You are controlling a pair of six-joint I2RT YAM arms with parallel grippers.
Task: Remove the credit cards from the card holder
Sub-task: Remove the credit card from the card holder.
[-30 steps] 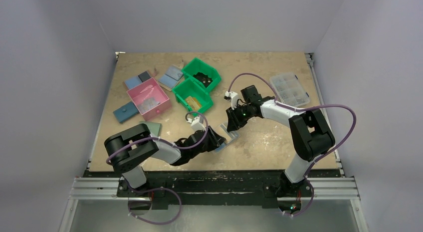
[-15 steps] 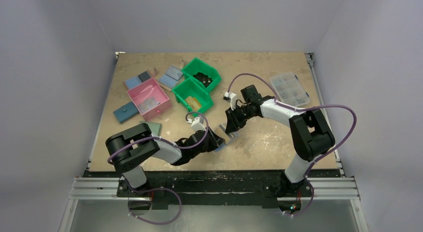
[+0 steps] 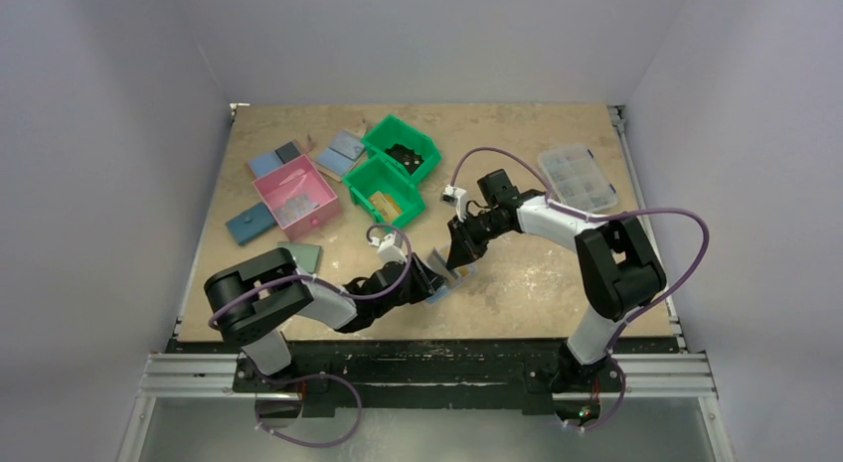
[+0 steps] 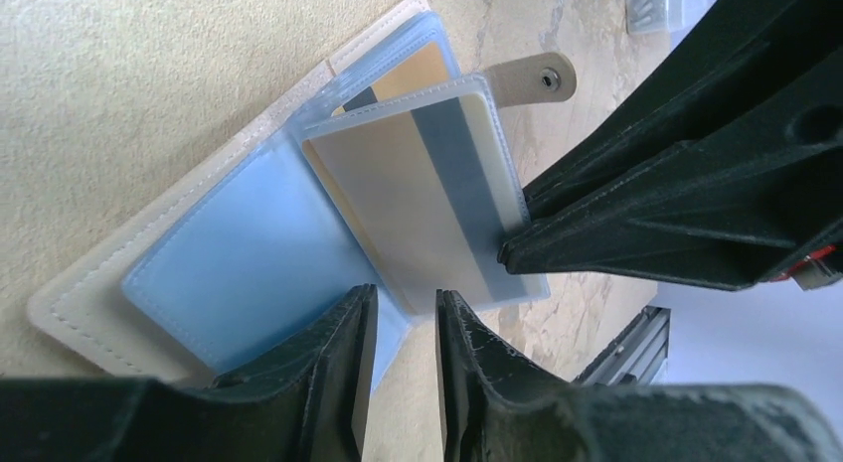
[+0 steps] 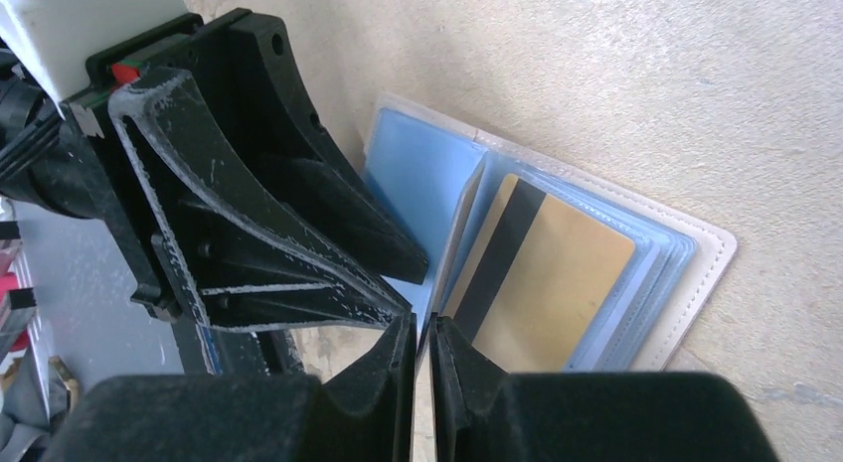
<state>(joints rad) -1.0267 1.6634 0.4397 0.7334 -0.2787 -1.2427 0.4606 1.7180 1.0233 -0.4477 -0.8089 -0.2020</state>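
- Right gripper [image 5: 421, 328] is now sitting closer against the left gripper [image 4: 406, 296] than a second earlier, and its jaws are drawn narrower.
- Card holder [image 4: 229, 268] is lying open and flat on the table [image 3: 537, 273], near the front edge between the two arms.
- Right jaws are clamping the edge of a raised clear sleeve [image 4: 422, 199]. The sleeve is carrying a pale striped card [image 4: 378, 214], and a gold card [image 5: 567, 273] is lying in the leaves beneath.
- Left jaws are standing slightly apart astride the blue panel's edge; I cannot tell whether they are gripping it.
- Risk: the pinch may be taking the sleeve rather than the card, so a pull could drag the holder up or strain the sleeve.
- Risk: the fingertips are working almost touching, so a clash is possible.
- Green bins [image 3: 398, 149], a pink box [image 3: 296, 196] and a green wallet [image 3: 303, 254] are sitting apart to the left. Only the left gripper is crowding the pull.
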